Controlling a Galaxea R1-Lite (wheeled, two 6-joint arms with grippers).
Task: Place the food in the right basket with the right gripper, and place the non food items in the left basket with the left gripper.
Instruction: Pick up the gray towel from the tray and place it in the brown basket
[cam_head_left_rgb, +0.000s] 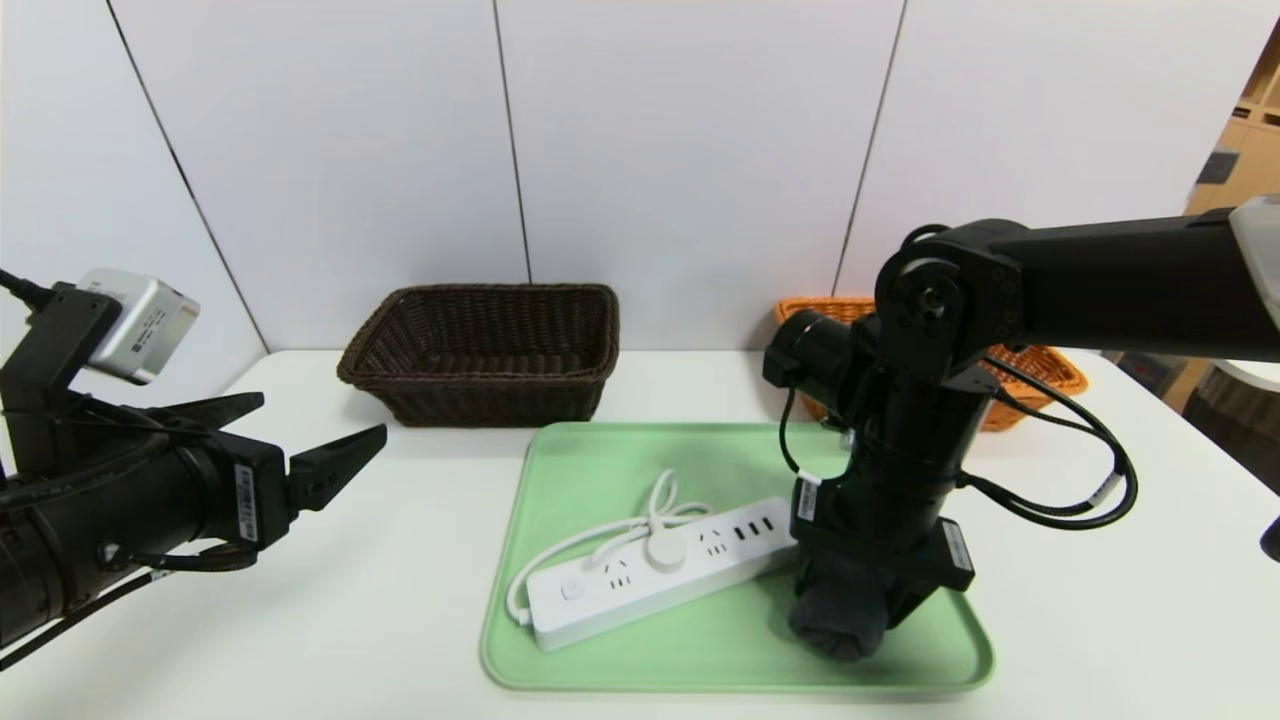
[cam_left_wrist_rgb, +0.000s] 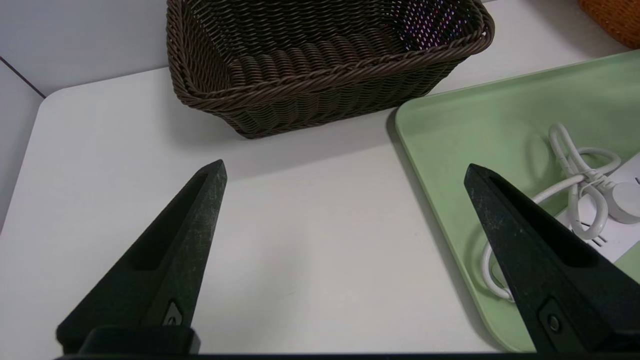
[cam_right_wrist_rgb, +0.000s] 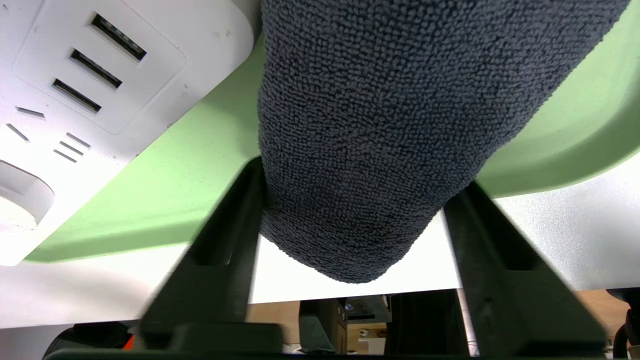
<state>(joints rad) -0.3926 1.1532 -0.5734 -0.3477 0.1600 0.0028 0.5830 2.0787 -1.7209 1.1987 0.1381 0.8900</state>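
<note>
Jaws of the right gripper (cam_head_left_rgb: 845, 610) are closing on either side of a rolled dark grey towel (cam_head_left_rgb: 838, 608) over the near right part of the green tray (cam_head_left_rgb: 620, 460), on the white table (cam_head_left_rgb: 400, 560). Behind the tray sit the brown basket (cam_head_left_rgb: 485, 350) on the left and the orange basket (cam_head_left_rgb: 1040, 370) on the right, partly hidden by the right arm. Lying across the tray just beside the towel is a white power strip (cam_head_left_rgb: 650, 580) with its bundled cord, while the left gripper (cam_head_left_rgb: 300, 435) hovers spread wide and empty over the table left of the tray.
</note>
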